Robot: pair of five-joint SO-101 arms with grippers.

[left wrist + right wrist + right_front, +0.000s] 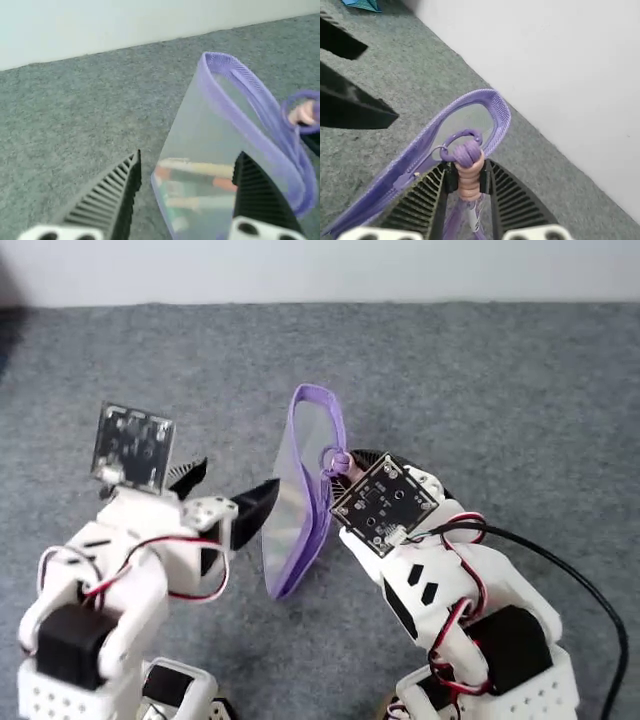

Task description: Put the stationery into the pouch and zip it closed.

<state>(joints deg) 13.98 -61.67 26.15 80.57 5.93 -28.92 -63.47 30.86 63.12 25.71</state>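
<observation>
Right gripper (467,172): fingers pressed together on the pull (466,155), a purple cord loop with a peach bead. In the high view it (335,468) sits at the pouch's zip edge.
Left gripper (190,156): fingers spread wide, pinching nothing. In the high view it (228,485) is on the other side of the pouch from the right gripper. One black finger reaches the pouch's clear wall; cannot tell if it touches.
Pouch (300,510): clear walls and a purple zip band, between the two arms. The top loop points away from the arms; whether the low end is in contact with the table is unclear. Seen in the left wrist view (215,115) and the right wrist view (495,107).
Zip: the pull (333,458) is partway along the band; cannot tell how far it is closed.
Stationery (195,185): inside the pouch, low down, orange, green and white pieces seen blurred through the wall.
Table (500,390): grey carpet-like surface.
Wall (560,65): plain white, behind the table.
Cable (580,590): black, running off the right arm.
</observation>
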